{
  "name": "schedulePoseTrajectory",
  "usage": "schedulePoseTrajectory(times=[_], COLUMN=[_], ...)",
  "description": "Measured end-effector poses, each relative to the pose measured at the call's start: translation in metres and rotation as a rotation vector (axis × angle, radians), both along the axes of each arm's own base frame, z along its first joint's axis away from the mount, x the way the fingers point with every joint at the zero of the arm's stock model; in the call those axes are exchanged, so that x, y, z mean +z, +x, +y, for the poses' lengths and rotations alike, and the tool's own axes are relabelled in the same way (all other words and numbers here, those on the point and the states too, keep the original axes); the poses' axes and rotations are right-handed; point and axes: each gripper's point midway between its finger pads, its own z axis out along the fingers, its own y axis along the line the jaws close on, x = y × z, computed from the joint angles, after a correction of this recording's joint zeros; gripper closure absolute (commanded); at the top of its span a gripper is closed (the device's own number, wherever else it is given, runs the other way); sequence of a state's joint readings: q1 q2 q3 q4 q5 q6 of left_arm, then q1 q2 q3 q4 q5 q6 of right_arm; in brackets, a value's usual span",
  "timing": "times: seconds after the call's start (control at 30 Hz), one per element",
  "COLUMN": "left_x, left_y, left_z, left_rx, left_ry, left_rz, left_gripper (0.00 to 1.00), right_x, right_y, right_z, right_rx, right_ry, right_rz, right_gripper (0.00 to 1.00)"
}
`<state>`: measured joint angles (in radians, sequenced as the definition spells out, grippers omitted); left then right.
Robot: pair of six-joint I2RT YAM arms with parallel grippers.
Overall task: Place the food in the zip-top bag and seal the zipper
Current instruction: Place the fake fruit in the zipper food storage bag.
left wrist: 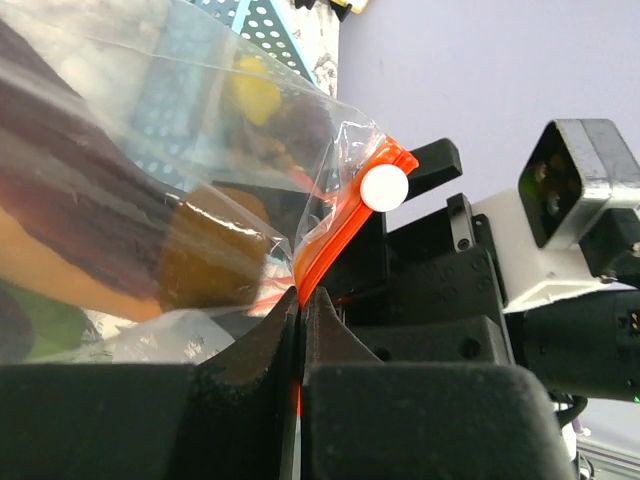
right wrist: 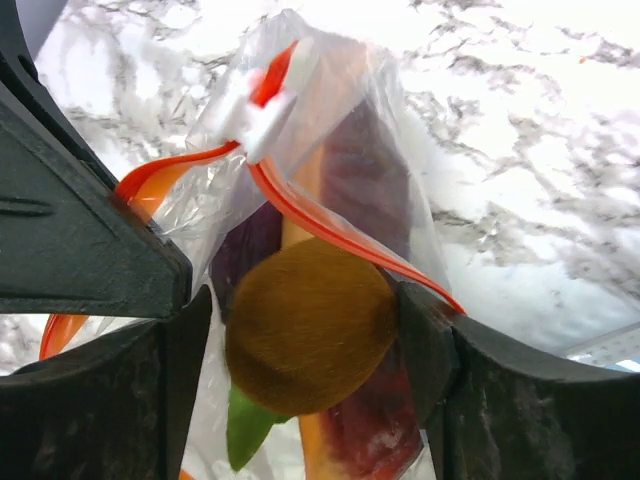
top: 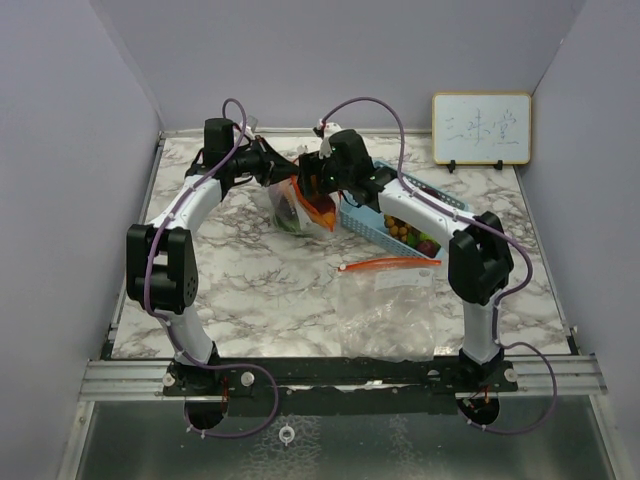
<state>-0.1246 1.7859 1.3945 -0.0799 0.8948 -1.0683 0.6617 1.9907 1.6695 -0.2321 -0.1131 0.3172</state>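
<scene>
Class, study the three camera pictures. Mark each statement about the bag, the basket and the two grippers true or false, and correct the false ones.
1. The left gripper has its jaws shut on the orange zipper of the zip-top bag. True.
2. The blue basket holds nothing. False: several small fruits lie in it.
3. A brown round fruit sits between the jaws of the right gripper. True.
4. The zipper's slider is black. False: it is white.
5. A second bag lies on the table, in front of the basket. True.
</scene>
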Motion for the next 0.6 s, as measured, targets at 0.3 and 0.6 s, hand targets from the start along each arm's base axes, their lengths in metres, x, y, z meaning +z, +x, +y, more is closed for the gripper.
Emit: schedulePoseTrajectory(times=[0.3, 0.6], left_x=[0.001, 0.002], left_y=[0.000, -0.001], left_z=[0.001, 0.001], left_rx=[0.003, -0.003], left_ry=[-0.008, -0.011], left_rz=[0.006, 0.006], left_gripper=[1.00, 1.00], right_x=[0.016, 0.132], right_y=[-0.006, -0.027], right_z=[-0.018, -0.060], right_rx=[-0.047, -0.182], right_ry=[-0.034, 0.085], right_rz=[-0.053, -0.211], right_gripper=[0.00, 0.06])
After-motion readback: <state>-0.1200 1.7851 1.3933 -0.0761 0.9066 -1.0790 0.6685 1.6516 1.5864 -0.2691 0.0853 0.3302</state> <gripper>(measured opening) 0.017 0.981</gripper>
